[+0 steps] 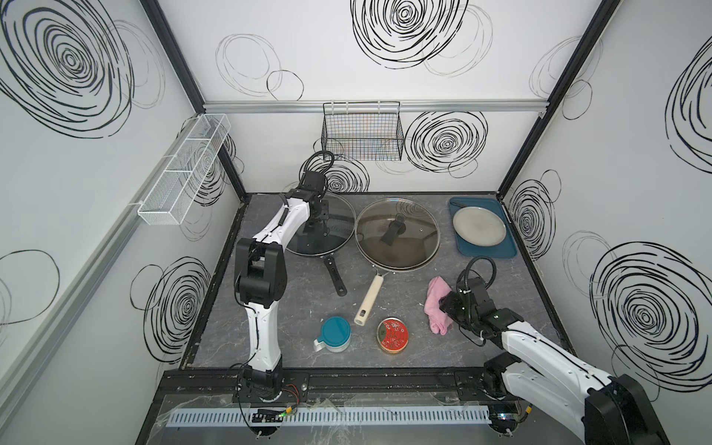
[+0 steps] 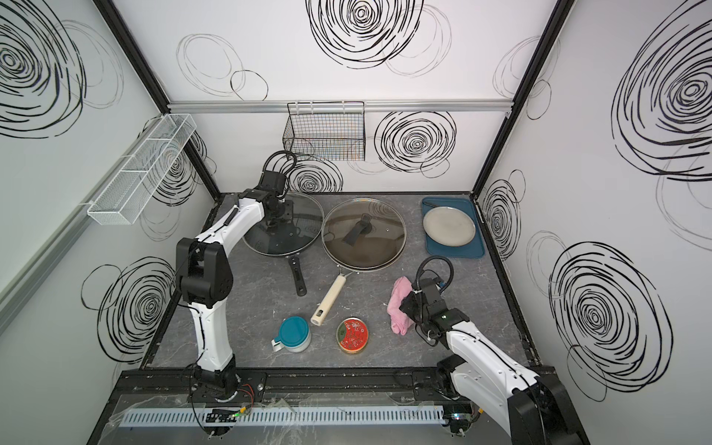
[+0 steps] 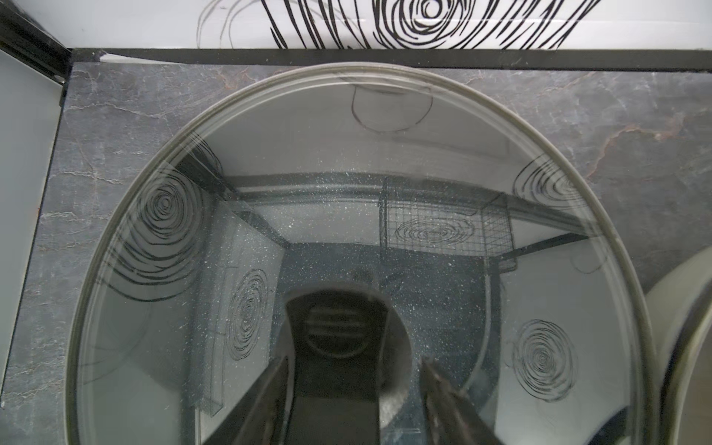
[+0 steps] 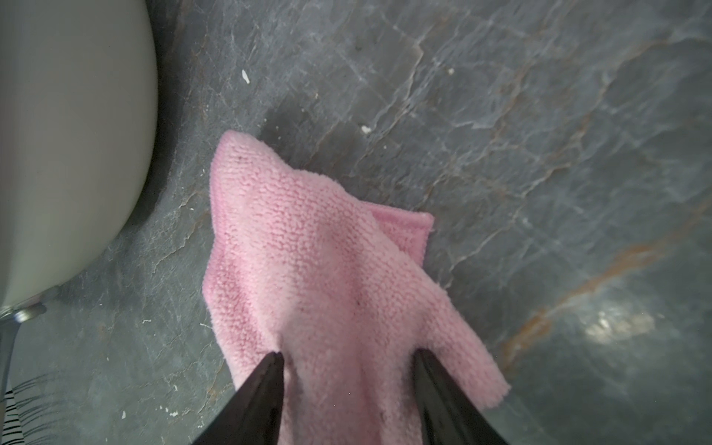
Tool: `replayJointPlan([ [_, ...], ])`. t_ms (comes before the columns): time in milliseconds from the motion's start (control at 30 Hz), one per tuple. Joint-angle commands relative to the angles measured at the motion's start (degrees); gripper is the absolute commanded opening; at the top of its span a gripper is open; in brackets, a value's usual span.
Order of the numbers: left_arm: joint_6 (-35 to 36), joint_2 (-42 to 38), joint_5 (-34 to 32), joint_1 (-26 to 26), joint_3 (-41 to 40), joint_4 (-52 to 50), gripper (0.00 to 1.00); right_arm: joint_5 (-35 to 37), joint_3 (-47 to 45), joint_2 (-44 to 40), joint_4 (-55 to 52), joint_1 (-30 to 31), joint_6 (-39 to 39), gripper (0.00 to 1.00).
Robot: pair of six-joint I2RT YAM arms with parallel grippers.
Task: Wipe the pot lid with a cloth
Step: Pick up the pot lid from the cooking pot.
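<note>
A glass pot lid (image 1: 339, 231) (image 2: 306, 231) lies on a black pan at the back left, and it fills the left wrist view (image 3: 346, 173). My left gripper (image 1: 320, 215) (image 3: 352, 360) is low over the lid's centre. It is open, with its fingers on either side of the black lid handle (image 3: 335, 331) and a gap showing on one side. The pink cloth (image 1: 437, 296) (image 2: 400, 296) (image 4: 308, 250) lies crumpled on the table at the right. My right gripper (image 1: 450, 304) (image 4: 348, 356) is open, with both fingertips pressed into the cloth.
A second glass lid (image 1: 397, 233) covers a pan with a cream handle (image 1: 369, 298) mid-table. At the back right, a blue tray (image 1: 508, 246) holds a grey plate (image 1: 479, 225). A teal-lidded cup (image 1: 336, 333) and red tin (image 1: 393, 334) stand near the front. Wire baskets (image 1: 362, 133) hang on the walls.
</note>
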Motion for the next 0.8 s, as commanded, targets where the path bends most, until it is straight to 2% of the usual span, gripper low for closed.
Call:
replayJointPlan([
  [0, 0.36, 0.55, 1.20, 0.66, 1.23, -0.69, 0.57, 0.18, 1.05, -0.56, 0.33, 0.31, 0.57, 0.57],
  [400, 0.70, 3.17, 1.66, 0.94, 3.87, -2.57, 0.53, 0.31, 0.35, -0.57, 0.64, 0.41, 1.06, 0.58],
  [633, 1.11, 5.20, 1.60, 1.01, 6.38, -3.78, 0.45, 0.49, 0.08, -0.41, 1.10, 0.42, 1.10, 0.58],
  [767, 1.40, 6.22, 1.55, 1.01, 8.04, -4.90, 0.44, 0.53, 0.11, -0.27, 0.99, 0.40, 1.10, 0.58],
])
